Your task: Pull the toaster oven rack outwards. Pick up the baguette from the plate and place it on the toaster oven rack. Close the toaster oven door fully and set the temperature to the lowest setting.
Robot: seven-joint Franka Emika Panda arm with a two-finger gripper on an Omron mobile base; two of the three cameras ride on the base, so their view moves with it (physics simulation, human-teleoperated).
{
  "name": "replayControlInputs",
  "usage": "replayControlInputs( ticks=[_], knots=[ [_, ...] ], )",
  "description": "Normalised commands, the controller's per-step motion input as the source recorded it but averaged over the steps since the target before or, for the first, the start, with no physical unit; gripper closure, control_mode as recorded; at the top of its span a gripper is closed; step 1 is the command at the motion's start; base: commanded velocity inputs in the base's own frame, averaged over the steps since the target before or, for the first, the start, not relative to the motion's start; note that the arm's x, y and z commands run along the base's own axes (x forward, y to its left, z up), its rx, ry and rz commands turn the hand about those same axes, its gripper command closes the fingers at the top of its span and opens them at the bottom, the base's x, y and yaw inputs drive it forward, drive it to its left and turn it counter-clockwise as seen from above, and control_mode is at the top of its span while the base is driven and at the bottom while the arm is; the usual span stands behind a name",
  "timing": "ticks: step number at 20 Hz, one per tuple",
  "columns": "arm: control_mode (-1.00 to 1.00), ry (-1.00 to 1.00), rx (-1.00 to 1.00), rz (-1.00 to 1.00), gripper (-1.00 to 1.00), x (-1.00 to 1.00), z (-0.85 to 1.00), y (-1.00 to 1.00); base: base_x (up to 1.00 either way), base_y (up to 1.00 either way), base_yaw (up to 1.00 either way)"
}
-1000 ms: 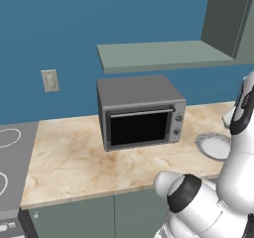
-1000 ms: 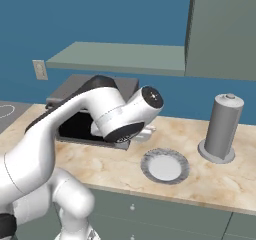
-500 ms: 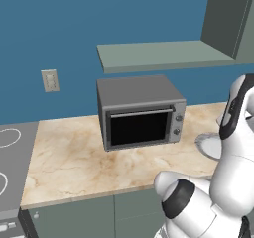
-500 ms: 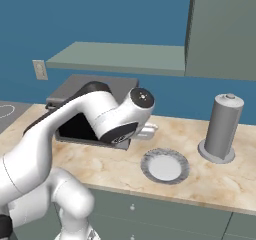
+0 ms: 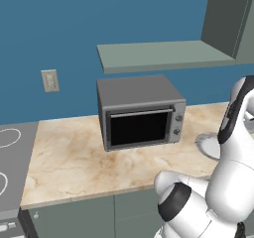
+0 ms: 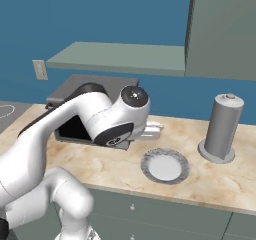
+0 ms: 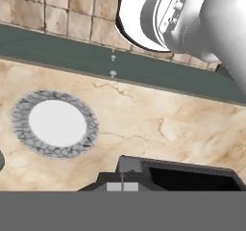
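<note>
Here the toaster oven (image 5: 140, 112) stands on the marble table (image 5: 69, 160) against the blue wall, under a grey-green shelf (image 5: 163, 56). In the left base view the toaster oven door (image 5: 139, 128) stands upright and shut, its silver handle bar running along the top edge of the black glass, and the column of small knobs (image 5: 178, 124) sits to the right of the glass. The dark glass hides the cavity, so neither the rack nor the baguette can be made out. The plate (image 6: 165, 166) lies flat on the table to the right of the oven and close to it (grey patterned rim, pale centre), and its surface is bare; it is seen again in the hand view (image 7: 55, 124), at the left, near the front edge of the table. A tall grey cylindrical container (image 6: 222, 128) stands upright beyond the plate, near it but not touching. The end effector (image 7: 122, 187) shows at the bottom of the hand view with its fingertips pressed together, clenched on nothing, just above the oven's top front edge as that camera looks down. In the right base view the white arm (image 6: 95, 119) bends across the front of the oven, with the wrist pointing towards the plate. A wall outlet (image 5: 49, 80) sits on the blue wall to the left of the oven, and a stove top (image 5: 11, 172) adjoins the table at its left end.
</note>
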Motion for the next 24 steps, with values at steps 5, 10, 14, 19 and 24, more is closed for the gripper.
replayControlInputs(
  ticks=[5,10,14,19,24],
  knots=[
    [-1.0,0.03,0.0,-0.1,1.0,0.0,0.3,0.01,0.0,0.0,0.0],
    [-1.0,0.0,-0.05,0.11,1.0,0.0,0.15,0.0,0.0,0.0,0.0],
    [-1.0,0.0,-0.2,0.26,1.0,0.0,0.0,0.0,0.0,0.0,0.0],
    [-1.0,-0.02,-0.26,0.36,1.0,0.0,0.0,0.0,0.0,0.0,0.0],
    [-1.0,0.0,-0.22,0.47,1.0,0.0,0.0,0.0,0.0,0.0,0.0]
  ],
)
